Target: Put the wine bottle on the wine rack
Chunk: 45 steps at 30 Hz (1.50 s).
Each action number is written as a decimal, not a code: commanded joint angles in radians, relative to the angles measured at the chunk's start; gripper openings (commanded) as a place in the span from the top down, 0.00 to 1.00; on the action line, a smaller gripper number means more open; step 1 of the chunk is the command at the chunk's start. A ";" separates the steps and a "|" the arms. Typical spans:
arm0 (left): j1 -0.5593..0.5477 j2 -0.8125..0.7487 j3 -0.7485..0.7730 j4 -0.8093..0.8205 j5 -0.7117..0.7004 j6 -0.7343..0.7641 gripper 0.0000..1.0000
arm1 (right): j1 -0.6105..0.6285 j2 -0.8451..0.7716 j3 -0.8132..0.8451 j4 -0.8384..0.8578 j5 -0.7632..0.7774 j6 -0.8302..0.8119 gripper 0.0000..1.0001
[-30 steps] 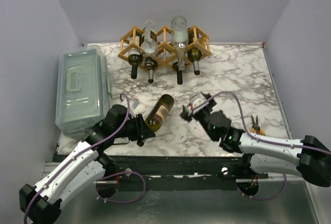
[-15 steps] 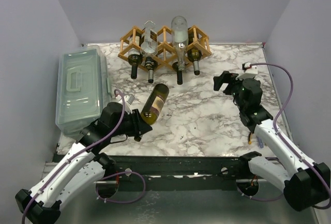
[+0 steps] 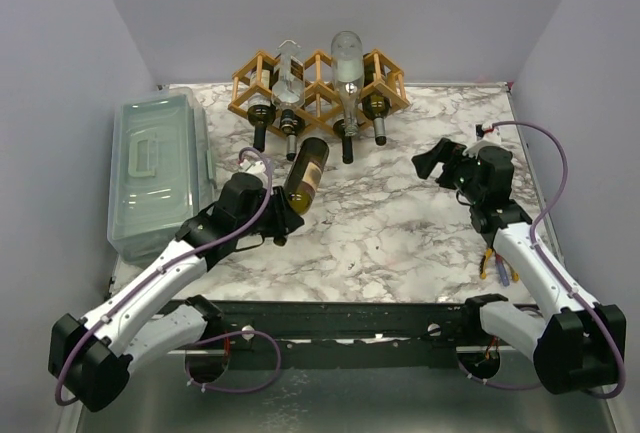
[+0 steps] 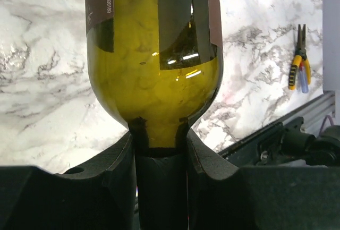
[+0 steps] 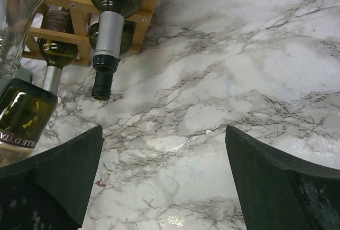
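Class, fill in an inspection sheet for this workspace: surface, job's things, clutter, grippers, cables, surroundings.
Surface: white, grey-veined marble-patterned table.
Job's things: wine bottle gripped at its neck, base pointing toward the wine rack; the rack holds several bottles.
Clutter: lidded plastic box at the left; yellow-handled pliers at the right.
Grippers: left gripper shut on the wine bottle; right gripper open, holding nothing.
Cables: purple cables run along both arms.
Surroundings: plain grey walls; nothing else seen.

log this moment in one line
left gripper: shut on wine bottle neck | right gripper: open, empty | wine bottle not yet in wine rack
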 commanded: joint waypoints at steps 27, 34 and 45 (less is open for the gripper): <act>0.005 0.455 0.292 0.377 -0.256 0.155 1.00 | -0.001 -0.100 -0.082 0.057 0.037 -0.004 0.00; 0.013 0.496 0.306 0.404 -0.299 0.159 1.00 | -0.002 -0.105 -0.083 0.062 0.035 -0.005 0.00; 0.031 0.551 0.361 0.419 -0.326 0.166 1.00 | -0.001 -0.104 -0.087 0.063 0.033 -0.006 0.00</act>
